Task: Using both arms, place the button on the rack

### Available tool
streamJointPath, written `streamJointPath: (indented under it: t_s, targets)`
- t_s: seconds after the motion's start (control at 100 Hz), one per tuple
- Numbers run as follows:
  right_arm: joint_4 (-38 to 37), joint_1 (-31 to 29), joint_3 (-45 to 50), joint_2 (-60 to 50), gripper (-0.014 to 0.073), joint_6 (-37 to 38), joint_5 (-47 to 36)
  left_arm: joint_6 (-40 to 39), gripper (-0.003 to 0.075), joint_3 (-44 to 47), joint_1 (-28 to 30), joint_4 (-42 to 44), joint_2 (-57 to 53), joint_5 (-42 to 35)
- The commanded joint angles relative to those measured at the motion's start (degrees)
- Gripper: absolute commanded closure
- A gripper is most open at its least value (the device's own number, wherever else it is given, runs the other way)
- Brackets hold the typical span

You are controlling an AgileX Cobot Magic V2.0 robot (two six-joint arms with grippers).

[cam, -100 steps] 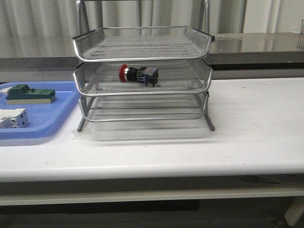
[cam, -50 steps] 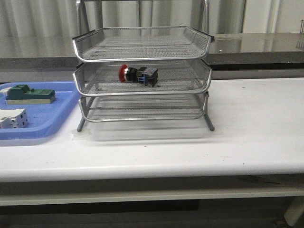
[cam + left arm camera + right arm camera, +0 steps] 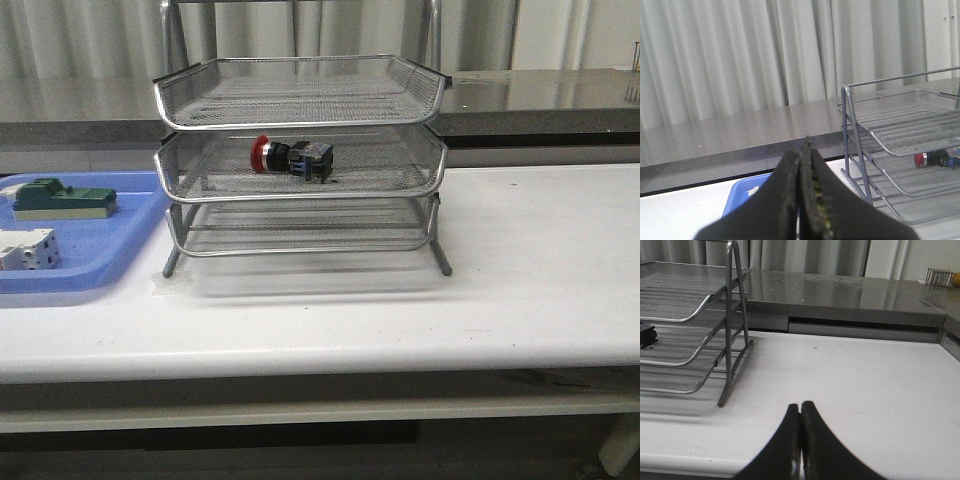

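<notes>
From the front, the small push-button with a red round head, silver ring, black body and blue back block [image 3: 292,157] lies on its side in the middle tray of the tall silver wire-mesh rack with three trays [image 3: 300,165]. The red head points toward the robot's left. It rests flat on the mesh, so it cannot roll far — the tray's raised rim would stop it. The rack stands on a white table [image 3: 520,270]. Beside it, on the left, is a flat blue plastic tray [image 3: 100,265] with a green-and-beige block [image 3: 62,197] and a white block [image 3: 27,248] inside. No arm shows in this view, so the job looks done.

In the left wrist view, the left gripper [image 3: 802,200] has its two dark fingers pressed together with nothing between them. It is held well away from the rack, probably because it has no more work there. The button shows far off in the middle tray.

In the right wrist view, the right gripper [image 3: 800,440] is squeezed together too — and empty. It hangs over bare table, apart from the rack's leg.
</notes>
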Motion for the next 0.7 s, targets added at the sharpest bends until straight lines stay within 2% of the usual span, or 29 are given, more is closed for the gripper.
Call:
streamJointPath:
  t_s: [0.0,0.1,0.44,0.69]
  targets:
    - [-0.67,-0.20,1.17,-3.01,0.0660,-0.51,-6.10,-0.57,0.0741,-1.56,0.12,-0.27,-1.48,-4.33]
    - [-0.36,-0.20,2.94,-6.87,0.0660,-0.85,-5.36,-0.57,0.0741,-1.56,0.12,-0.27,-1.48,-4.33]
    - [-0.42,0.15,2.87,-6.63,0.0660,-1.64,0.81,-0.57,0.0741,-1.56,0.12,-0.27,-1.48,-4.28]
    - [-0.76,0.15,2.87,-6.63,0.0660,-1.64,1.18,-0.57,0.0741,-1.56,0.12,-0.27,-1.48,-4.28]
